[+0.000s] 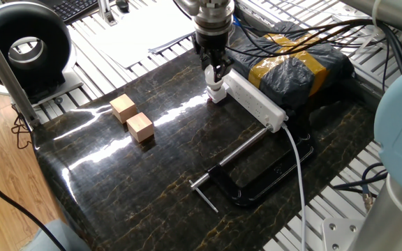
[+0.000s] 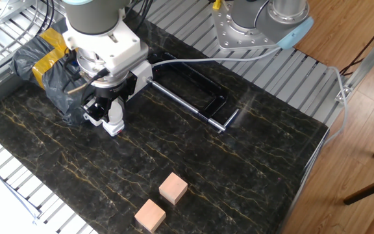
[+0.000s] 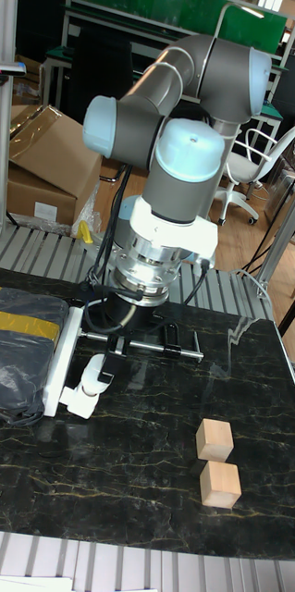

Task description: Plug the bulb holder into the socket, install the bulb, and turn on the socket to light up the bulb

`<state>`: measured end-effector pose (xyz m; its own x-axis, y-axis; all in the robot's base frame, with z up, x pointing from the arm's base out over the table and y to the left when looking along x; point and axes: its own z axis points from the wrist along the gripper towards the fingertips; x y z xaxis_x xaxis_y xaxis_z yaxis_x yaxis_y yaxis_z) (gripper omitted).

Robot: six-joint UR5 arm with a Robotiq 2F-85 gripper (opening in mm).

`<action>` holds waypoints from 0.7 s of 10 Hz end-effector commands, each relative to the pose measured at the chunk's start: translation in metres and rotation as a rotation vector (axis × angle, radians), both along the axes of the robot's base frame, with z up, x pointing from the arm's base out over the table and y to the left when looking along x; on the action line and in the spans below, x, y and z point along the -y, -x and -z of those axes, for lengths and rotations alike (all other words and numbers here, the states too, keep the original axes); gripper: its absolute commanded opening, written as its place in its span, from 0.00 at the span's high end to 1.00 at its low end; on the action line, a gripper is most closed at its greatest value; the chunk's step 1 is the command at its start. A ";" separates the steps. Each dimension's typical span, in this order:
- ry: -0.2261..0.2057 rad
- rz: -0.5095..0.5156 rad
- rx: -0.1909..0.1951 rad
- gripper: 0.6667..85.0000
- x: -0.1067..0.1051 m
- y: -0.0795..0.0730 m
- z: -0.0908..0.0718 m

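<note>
My gripper (image 1: pixel 215 75) hangs straight down at the far end of the socket (image 1: pixel 257 103), a long white strip with a thick white cable. Its fingers are shut on the bulb (image 1: pixel 216 88), which stands on the small white bulb holder (image 1: pixel 218 97). The holder sits against the strip's end; whether it is plugged in is hidden. From the other side, the gripper (image 2: pixel 106 112) covers most of the bulb (image 2: pixel 115 116) above the holder (image 2: pixel 112 129). In the tall view the bulb (image 3: pixel 95 372) leans over the holder (image 3: pixel 79 401) beside the socket (image 3: pixel 60 356).
Two tan wooden cubes (image 1: pixel 123 107) (image 1: pixel 140 127) lie to the left on the dark marble table (image 1: pixel 138 181). A black clamp (image 1: pixel 253 178) with a steel bar lies past the strip's cable end. A dark bag with yellow tape (image 1: pixel 292 66) sits behind the strip.
</note>
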<state>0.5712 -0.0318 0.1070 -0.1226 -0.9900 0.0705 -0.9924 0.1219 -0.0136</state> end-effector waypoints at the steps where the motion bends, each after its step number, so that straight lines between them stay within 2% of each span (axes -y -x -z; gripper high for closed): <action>1: -0.027 0.068 0.003 1.00 -0.004 0.000 -0.001; 4: -0.028 0.134 0.001 1.00 0.000 0.003 0.000; 7: -0.033 0.225 -0.004 1.00 -0.005 0.005 -0.003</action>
